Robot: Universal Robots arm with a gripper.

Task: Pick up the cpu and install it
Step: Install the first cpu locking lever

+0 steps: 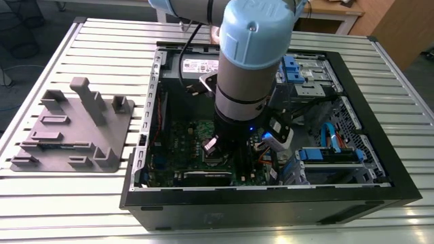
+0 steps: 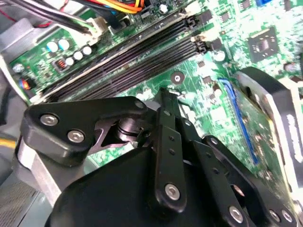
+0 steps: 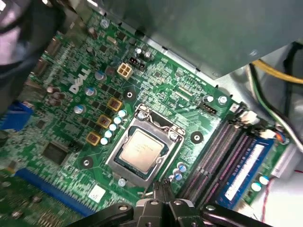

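Observation:
The cpu, a small silver-grey square chip, lies flat inside the metal-framed socket on the green motherboard. In the first wrist view my gripper hovers just off one edge of the socket, apart from the chip. Its black fingers come together to a narrow tip with nothing between them. The exterior view has my arm reaching down into the open computer case above the socket.
Black memory slots and loose cables lie close to the socket. The case walls ring the board, with a blue-tabbed drive cage at the exterior view's right. A grey fixture tray sits on the slatted table.

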